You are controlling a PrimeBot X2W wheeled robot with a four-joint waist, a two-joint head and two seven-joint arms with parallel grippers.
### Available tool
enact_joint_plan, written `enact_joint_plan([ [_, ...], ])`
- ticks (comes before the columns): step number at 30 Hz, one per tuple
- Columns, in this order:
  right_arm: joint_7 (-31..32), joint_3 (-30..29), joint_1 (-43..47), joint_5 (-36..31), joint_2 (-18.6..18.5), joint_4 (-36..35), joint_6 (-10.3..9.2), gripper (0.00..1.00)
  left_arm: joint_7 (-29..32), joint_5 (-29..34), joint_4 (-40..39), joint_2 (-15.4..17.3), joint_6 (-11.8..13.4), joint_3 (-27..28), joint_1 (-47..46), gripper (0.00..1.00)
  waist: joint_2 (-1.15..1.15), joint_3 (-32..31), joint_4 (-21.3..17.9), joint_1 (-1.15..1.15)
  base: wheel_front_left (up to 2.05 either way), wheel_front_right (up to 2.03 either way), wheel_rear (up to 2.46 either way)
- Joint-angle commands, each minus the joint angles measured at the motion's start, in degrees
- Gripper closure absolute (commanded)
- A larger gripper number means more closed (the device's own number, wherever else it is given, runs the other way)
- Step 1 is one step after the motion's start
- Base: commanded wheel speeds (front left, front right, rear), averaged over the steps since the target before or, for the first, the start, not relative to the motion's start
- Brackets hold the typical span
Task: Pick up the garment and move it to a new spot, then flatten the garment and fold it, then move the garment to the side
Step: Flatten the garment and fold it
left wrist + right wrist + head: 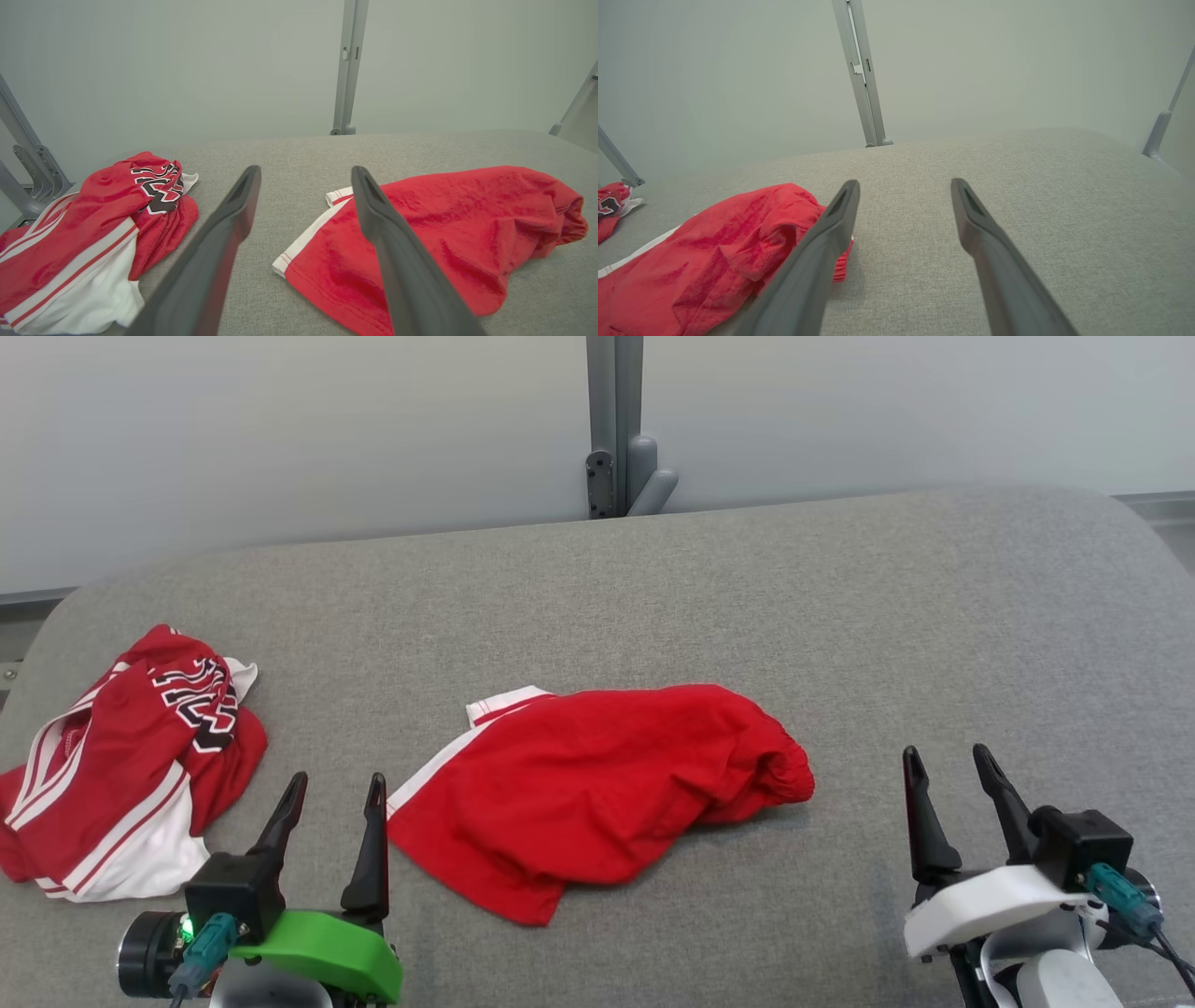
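Surface: a wide padded surface covered in grey woven cloth, with rounded far corners, filling the lower two thirds of the head view.
Centre of frame: a red garment with a white stripe along its left edge lies crumpled directly on the cloth, its gathered end bunched toward the right.
Left edge of frame: a red and white jersey with black and white lettering lies in a heap, apart from the red garment.
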Motion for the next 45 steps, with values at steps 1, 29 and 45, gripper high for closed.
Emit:
enact_joint_plan([
  [1,0.8,0.7,-1.6,0.6,-0.1,0.3,0.00,0.00,0.2,0.5,-0.2,0.3,0.4,-0.1,-1.3,0.00,0.00,0.9,0.5,0.00,0.00,0.00,0.00],
  [29,14.1,26.4,-18.3,23.4,-15.7,10.3,-0.02,1.00,-3.0,1.5,4.7,-3.1,-1.4,-2.3,-10.6,0.00,0.00,9.8,6.5,0.00,0.00,0.00,0.00],
  [45,6.0,22.9,-22.1,15.3,-19.3,1.8,-0.02,1.00,-3.4,1.0,4.8,-3.0,-0.6,-2.2,-10.7,0.00,0.00,8.5,2.8,0.00,0.00,0.00,0.00],
])
